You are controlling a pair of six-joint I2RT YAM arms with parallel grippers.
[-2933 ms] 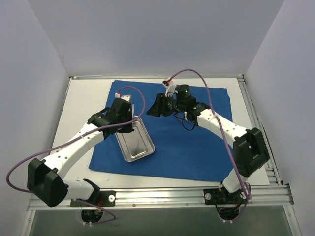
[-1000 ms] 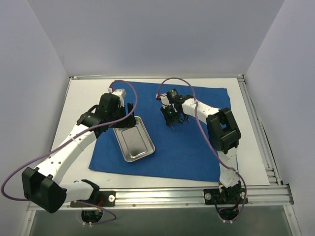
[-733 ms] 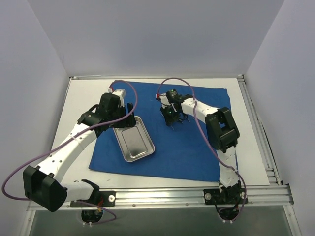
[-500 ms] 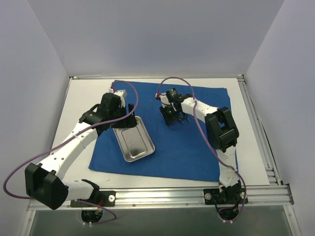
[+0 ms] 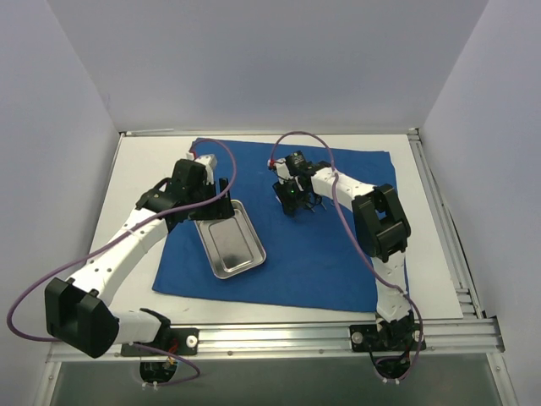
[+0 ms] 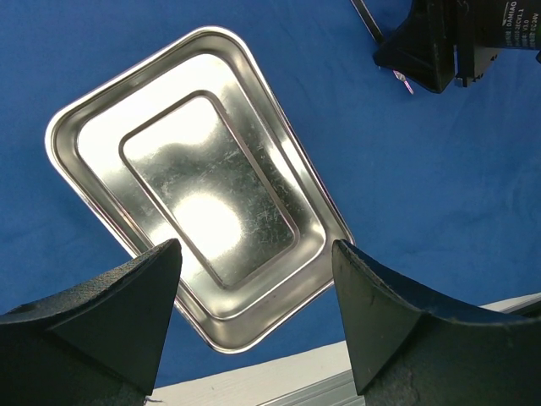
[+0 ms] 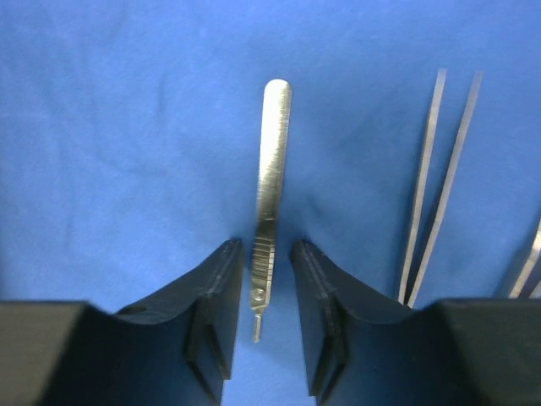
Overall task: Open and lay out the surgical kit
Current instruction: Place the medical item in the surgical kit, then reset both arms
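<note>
The surgical kit lies opened out: a royal-blue cloth (image 5: 321, 254) is spread flat on the table, with a shiny steel tray (image 5: 230, 241) on its left part. My left gripper (image 6: 254, 254) hovers open above the tray (image 6: 199, 211), nothing between its fingers. My right gripper (image 7: 264, 254) points down at the cloth's upper middle (image 5: 292, 203). A flat metal scalpel handle (image 7: 272, 169) lies on the cloth between its fingers, with a gap on each side, so the gripper is open. Tweezers (image 7: 439, 186) lie just to the right of it.
Another metal instrument (image 7: 528, 266) shows at the right edge of the right wrist view. The cloth's near edge and the white table (image 6: 279, 376) show below the tray. A rail (image 5: 270, 338) runs along the table's front.
My right gripper's open jaws have come down around the scalpel handle, which rests on the cloth. The left arm has shifted only slightly above the tray.
</note>
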